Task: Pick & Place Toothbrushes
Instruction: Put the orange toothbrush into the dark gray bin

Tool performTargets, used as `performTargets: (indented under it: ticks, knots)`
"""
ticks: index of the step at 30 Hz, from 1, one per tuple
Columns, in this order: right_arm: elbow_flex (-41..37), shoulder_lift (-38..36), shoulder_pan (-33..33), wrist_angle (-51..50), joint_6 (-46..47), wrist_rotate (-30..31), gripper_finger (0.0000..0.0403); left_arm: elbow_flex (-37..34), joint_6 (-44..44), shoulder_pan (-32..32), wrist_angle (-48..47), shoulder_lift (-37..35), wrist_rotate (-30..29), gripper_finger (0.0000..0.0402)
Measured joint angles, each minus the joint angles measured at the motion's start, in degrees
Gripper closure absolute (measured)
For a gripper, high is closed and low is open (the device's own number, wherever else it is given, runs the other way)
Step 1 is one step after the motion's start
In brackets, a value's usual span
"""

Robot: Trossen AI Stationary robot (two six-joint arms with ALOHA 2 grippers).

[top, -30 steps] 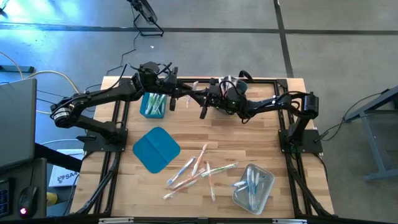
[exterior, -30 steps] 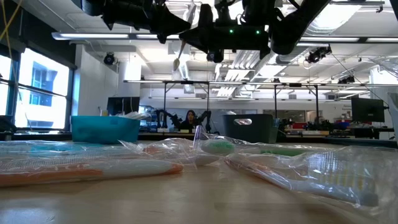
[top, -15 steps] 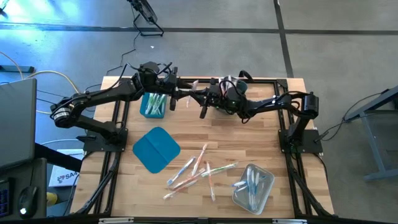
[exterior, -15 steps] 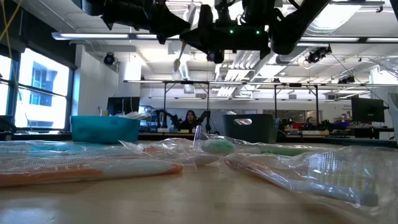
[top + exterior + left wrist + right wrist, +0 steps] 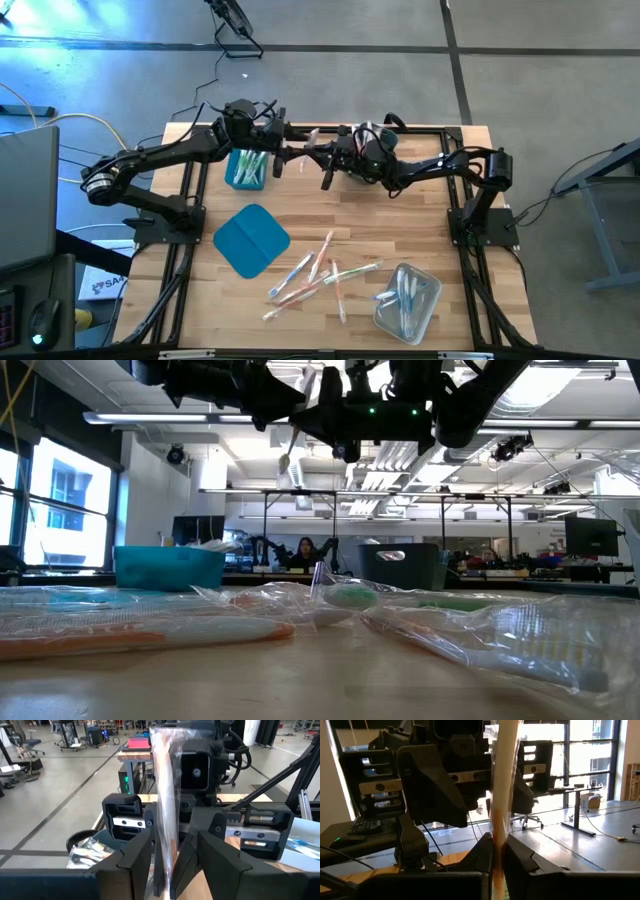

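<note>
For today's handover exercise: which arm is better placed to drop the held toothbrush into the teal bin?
Right, probably. The right gripper grips one wrapped toothbrush mid-air and the left is letting go, though the left arm already reaches over the teal bin.

Setting: open-plan robotics lab or workshop. Evidence: grey concrete floor (image 5: 330, 25) with taped lines; wooden surface (image 5: 300, 215) on a black frame; rows of ceiling lights (image 5: 250, 418); monitors (image 5: 590, 536); distant workbenches; large windows (image 5: 60, 495); seated person (image 5: 303, 552)
</note>
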Motion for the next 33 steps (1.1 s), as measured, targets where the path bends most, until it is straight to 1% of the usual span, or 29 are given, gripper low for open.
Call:
performTargets:
  ticks: [3,6,13,17,23,25,27,31,33]
  knots:
    - [0.00,0.00,0.00,-0.05,0.17,0.27,0.0385,0.02,0.09,0.02,-2.14,0.00,0.00,0.0245]
    - [0.00,-0.02,-0.07,-1.16,0.11,2.14,0.0385,0.02,0.75,0.04,-4.25,0.00,-0.90,0.0245]
    - [-0.02,-1.29,-0.91,-7.00,0.15,2.93,0.0385,0.02,2.00,0.22,-5.78,-0.17,-1.60,0.0245]
    - [-0.04,-3.53,-0.92,-11.00,-0.61,5.41,0.0386,0.00,2.14,2.15,-5.94,-0.17,0.24,0.0245]
    - [-0.04,-7.74,-0.87,-20.11,-1.81,9.65,0.0386,-0.43,2.11,5.67,-5.34,-0.18,3.55,0.0245]
    - [-0.04,-8.80,-0.85,-22.84,-2.00,11.57,0.0386,-2.18,2.08,6.21,-3.72,-0.56,3.93,0.0245]
    - [-0.07,-9.67,-0.85,-24.80,-2.18,13.09,0.0386,-5.38,2.05,6.83,-0.70,-1.76,4.05,0.0245]
    - [-0.06,-11.19,-0.85,-28.23,-3.27,15.62,0.0386,-13.78,0.13,8.26,6.82,-6.23,4.20,0.0245]
    - [-0.04,-11.25,-0.91,-29.51,-3.43,16.52,0.0386,-17.90,-0.65,9.21,8.57,-9.17,4.20,0.0245]
